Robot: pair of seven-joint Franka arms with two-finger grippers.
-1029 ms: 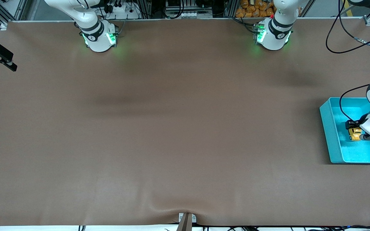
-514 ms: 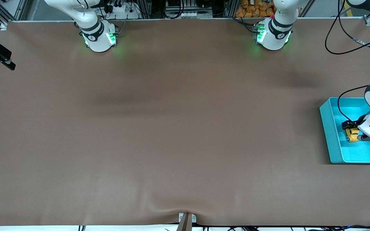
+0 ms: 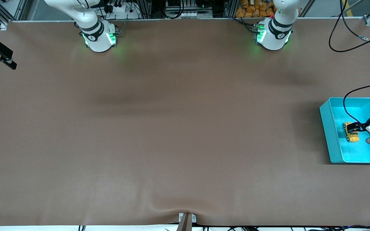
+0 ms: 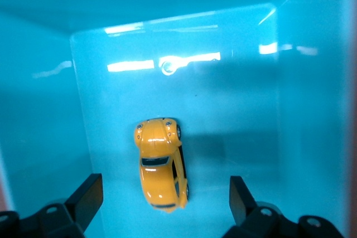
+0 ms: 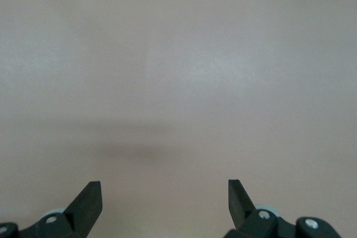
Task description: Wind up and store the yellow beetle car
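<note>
Small orange-yellow beetle-shaped toy car (image 4: 162, 163) resting in the teal plastic bin (image 3: 328, 128). Left gripper (image 4: 164, 202) above it, fingers spread. Right gripper (image 5: 164, 199) waits, spread, over the brown table (image 3: 172, 128).

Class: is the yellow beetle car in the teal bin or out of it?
In. The yellow beetle car rests on its wheels on the teal bin floor, walls around it.

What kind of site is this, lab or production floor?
Most likely a robotics lab bench. Two white arm bases are bolted along one edge of a table under a brown cover, with metal framing and loose cables around it. The only work items are a toy car in a teal bin.
</note>
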